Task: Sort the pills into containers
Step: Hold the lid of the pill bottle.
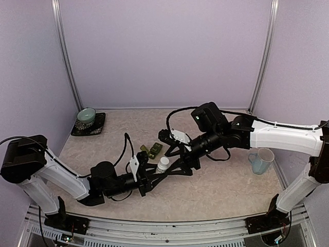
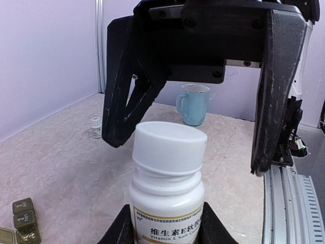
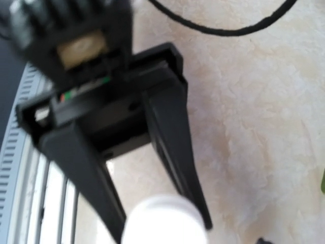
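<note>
Left hand [image 2: 165, 224] grasping pill bottle [image 2: 167, 198], containers [image 1: 154, 150] near it, right hand [image 2: 186, 156] released above

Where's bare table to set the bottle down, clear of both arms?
Bare: the near-right table, bordered by the right arm, the mug and the rail; the back strip between the bowl and the right arm. Crowded: the centre, where the left gripper holds the pill bottle, the right gripper stands open over its cap, and the containers lie behind.
</note>
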